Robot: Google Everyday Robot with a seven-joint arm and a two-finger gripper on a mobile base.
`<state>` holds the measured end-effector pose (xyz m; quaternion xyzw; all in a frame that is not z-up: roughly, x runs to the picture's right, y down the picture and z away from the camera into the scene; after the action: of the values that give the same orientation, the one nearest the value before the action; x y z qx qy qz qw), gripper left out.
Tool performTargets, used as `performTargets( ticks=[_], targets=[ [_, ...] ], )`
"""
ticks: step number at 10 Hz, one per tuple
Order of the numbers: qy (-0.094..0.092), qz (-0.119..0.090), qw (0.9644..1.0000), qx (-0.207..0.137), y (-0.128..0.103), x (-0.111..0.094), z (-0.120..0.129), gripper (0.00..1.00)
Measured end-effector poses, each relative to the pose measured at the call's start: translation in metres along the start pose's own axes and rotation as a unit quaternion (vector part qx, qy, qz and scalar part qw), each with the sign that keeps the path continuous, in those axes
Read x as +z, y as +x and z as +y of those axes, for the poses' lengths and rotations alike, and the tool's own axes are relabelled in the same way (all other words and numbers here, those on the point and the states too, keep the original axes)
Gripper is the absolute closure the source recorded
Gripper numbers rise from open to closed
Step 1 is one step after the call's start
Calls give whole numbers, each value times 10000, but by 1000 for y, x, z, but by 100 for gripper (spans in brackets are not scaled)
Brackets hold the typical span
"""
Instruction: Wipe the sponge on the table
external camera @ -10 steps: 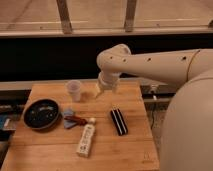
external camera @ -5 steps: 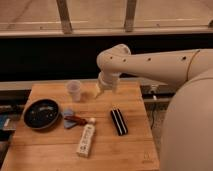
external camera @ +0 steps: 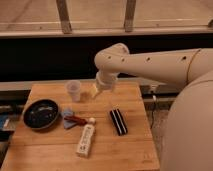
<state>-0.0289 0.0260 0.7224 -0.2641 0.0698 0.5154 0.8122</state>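
1. I see the gripper [external camera: 95,92] hanging over the far part of the table [external camera: 135,145], just right of a clear cup [external camera: 73,90], fingers apart and empty.
2. The sponge [external camera: 65,114] lies flat just right of the black pan [external camera: 41,114], partly under a red-brown object [external camera: 77,120]; I cannot tell its long axis.

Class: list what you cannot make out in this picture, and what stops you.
Camera view:
sponge: partly under the red-brown object.
pan: contents too dark.
white bottle: label too small.
table: near edge cut off by the frame.
gripper, above the table's back beside the cup: its height unclear.
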Motion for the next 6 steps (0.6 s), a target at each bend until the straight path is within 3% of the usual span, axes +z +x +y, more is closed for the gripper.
performTargets(
  ticks=[3, 5, 6],
  targets=[
    [113, 164, 9960, -871, -19, 14, 76, 38],
    [190, 361, 9889, -1430, -22, 33, 124, 38],
    [244, 429, 9869, -1537, -22, 40, 133, 38]
  ],
)
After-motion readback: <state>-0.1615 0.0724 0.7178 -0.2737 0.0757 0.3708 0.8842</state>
